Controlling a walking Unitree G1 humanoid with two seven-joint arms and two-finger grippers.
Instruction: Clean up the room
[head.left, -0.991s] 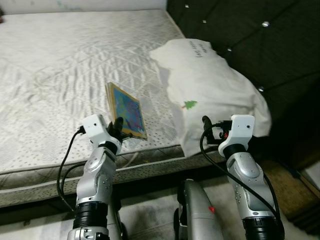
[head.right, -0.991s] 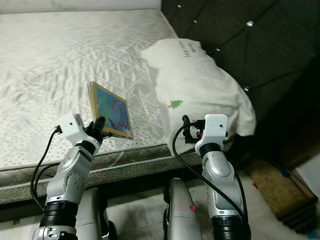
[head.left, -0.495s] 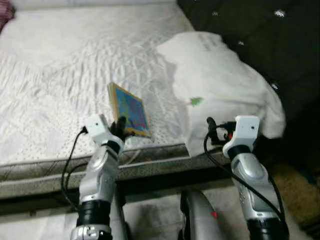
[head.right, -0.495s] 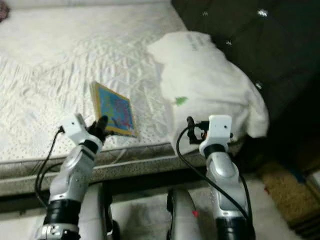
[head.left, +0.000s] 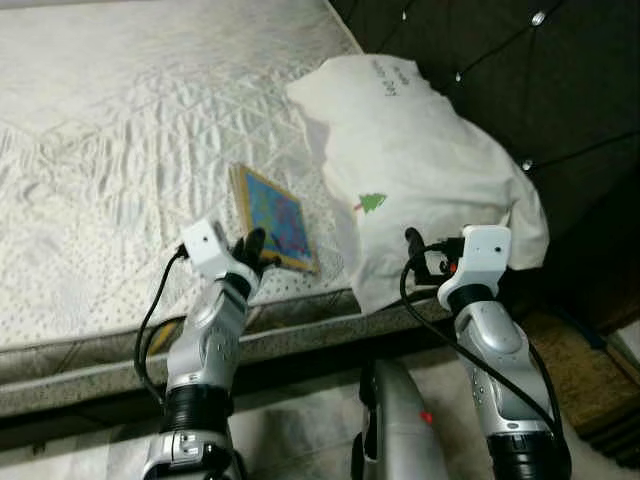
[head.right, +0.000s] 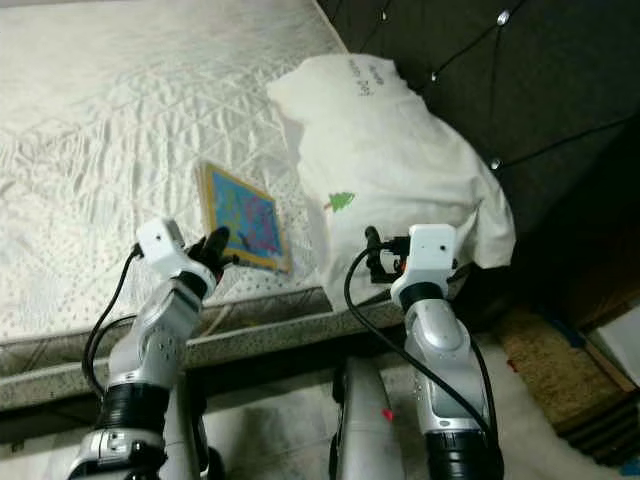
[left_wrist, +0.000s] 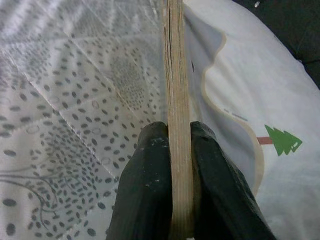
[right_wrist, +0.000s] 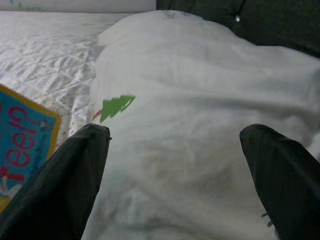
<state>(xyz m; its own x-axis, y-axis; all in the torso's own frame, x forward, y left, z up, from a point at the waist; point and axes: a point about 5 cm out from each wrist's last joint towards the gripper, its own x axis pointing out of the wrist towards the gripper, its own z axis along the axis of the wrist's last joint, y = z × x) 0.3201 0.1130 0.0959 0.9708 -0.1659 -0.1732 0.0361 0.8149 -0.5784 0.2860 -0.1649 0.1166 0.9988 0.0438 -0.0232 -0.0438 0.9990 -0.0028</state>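
- A thin blue picture book with a yellow border is seen near the front edge of a white quilted mattress, just beside a large white pillow printed with a small green tree.
- The book's near corner is clamped by the left gripper; in the left wrist view the two black fingers are pressed against both faces of the book's edge, which is seen end-on as a pale stack of pages.
- The book is tilted, its near end raised off the mattress in the gripper while its far end lies toward the middle of the bed.
- The right gripper is held at the bed's front edge, just before the lower part of the pillow; its jaws are spread wide apart with nothing between them, as the right wrist view shows, where each black finger stands at one side of the pillow cloth.
- The green tree print and a corner of the blue book with red letters are made out in the right wrist view.
- The pillow is leaned against a dark tufted headboard with shiny buttons.
- Below the bed's edge, a pale floor and a brown woven mat on the robot's right are visible.
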